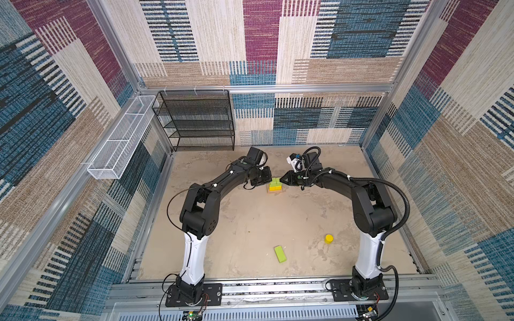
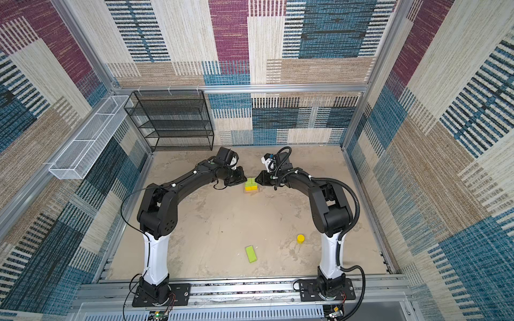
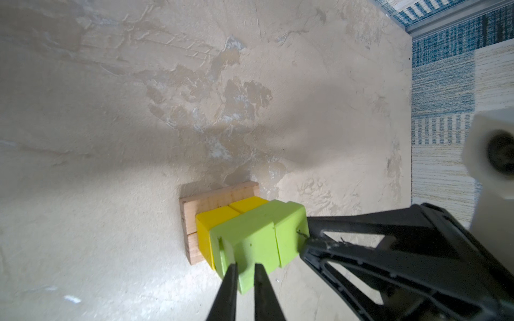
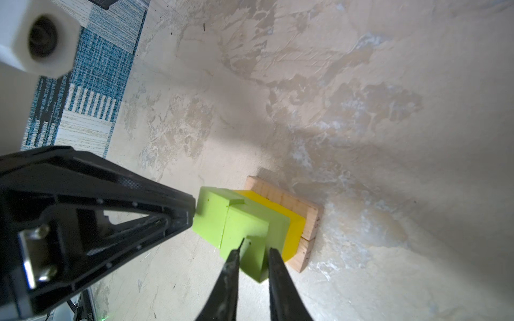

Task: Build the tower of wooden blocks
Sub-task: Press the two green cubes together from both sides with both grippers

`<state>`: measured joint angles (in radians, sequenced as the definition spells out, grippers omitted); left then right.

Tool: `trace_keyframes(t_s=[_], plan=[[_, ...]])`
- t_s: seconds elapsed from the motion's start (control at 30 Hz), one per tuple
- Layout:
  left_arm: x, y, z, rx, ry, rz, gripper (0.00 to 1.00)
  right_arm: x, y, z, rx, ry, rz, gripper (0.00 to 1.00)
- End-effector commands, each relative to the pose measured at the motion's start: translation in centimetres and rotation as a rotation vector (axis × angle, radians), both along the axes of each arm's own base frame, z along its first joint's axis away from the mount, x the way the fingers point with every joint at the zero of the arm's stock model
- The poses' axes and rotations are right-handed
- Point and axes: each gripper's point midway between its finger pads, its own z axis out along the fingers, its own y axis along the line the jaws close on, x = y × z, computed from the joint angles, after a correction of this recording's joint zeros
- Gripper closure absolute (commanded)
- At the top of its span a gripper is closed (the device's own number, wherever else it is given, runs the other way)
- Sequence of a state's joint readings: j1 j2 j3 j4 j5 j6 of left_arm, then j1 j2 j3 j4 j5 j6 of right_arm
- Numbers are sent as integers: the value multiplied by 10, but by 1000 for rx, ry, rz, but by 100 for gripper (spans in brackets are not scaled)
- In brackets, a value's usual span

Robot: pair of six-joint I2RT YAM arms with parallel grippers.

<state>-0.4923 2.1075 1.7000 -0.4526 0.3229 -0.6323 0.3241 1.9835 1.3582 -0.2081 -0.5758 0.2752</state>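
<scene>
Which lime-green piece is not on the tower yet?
The lone lime-green piece lying flat on the table, touching nothing. The other green pieces sit stacked atop the yellow cubes.

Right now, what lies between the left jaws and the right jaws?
The partly built wood block tower: lime-green pieces on yellow cubes on tan bars. Both top views show it there.
</scene>
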Motion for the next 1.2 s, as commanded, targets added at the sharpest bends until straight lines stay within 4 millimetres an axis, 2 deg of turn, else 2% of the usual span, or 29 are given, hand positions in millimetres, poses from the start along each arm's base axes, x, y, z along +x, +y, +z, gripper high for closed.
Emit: trace_keyframes(t_s=[0.0,0.17,0.3,0.53,0.93,1.17], plan=[[1,-4,3,-20,2,-2,83,1,2,7,19,-14,0,78],[2,0,2,2,2,4,82,1,2,6,20,-12,-1,77],[2,2,2,19,0,8,76,3,1,6,15,-15,-6,72],[5,6,3,44,-5,15,73,8,2,8,13,-21,-13,66],[9,5,0,55,-2,18,64,12,5,9,24,-16,-12,67],[10,5,-1,55,-1,18,66,11,5,7,27,-12,-11,69]])
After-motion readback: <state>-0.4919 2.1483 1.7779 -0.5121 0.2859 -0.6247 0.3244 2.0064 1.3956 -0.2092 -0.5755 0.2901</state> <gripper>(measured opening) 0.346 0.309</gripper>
